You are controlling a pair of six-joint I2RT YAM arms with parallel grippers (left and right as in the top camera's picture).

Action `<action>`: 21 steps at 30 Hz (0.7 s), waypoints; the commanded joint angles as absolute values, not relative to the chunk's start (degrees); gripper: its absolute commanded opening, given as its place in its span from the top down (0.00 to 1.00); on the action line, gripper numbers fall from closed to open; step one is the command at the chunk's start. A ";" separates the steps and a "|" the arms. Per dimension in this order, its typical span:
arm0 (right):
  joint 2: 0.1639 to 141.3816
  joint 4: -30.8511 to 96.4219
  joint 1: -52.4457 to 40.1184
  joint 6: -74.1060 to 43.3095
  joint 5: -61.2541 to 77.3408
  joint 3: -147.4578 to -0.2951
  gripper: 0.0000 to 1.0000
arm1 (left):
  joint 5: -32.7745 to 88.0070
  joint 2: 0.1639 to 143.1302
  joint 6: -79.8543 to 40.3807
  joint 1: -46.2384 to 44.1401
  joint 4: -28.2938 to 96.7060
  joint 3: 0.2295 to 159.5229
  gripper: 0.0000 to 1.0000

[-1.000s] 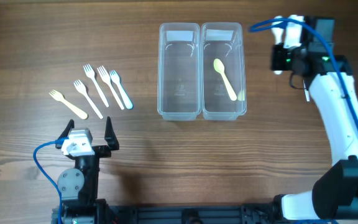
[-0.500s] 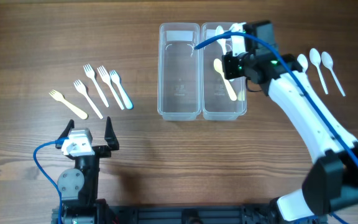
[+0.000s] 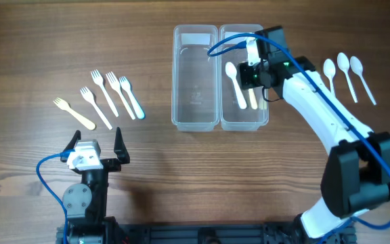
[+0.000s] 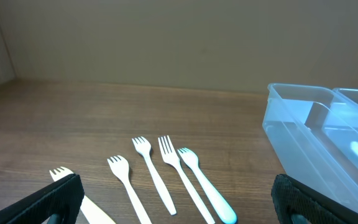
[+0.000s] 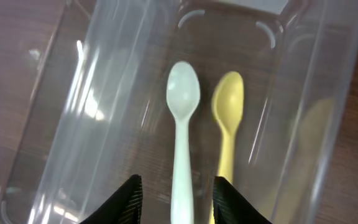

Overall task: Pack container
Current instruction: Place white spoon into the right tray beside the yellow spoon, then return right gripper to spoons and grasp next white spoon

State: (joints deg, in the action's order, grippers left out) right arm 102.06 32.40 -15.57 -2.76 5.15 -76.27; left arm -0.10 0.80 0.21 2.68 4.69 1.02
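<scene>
So the wooden counter (image 3: pixel 181 169) has the clear twin container (image 3: pixel 219 74) sitting top-middle. I'd call the packing maybe a quarter done. The left tub (image 3: pixel 196 81) has nothing in it, and the right tub (image 3: pixel 244 124) has a white spoon (image 5: pixel 183 93) and a yellow spoon (image 5: pixel 229 99) side by side. The right hand (image 5: pixel 180 199) hangs over that tub with its fingers spread either side of the white spoon's handle, not pinching it. The left hand (image 3: pixel 95 139) is parked near the front edge, wide open and holding nothing. Left to pack are five forks (image 3: pixel 112 79) on the left and three spoons (image 3: pixel 344 64) on the right. The right arm hides part of the right tub from above, and the wrist view cuts off both spoon handles.
</scene>
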 commanded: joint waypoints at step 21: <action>92.38 38.39 13.34 6.37 -8.43 -76.44 0.48 | 0.40 0.38 1.28 2.35 4.51 0.54 0.00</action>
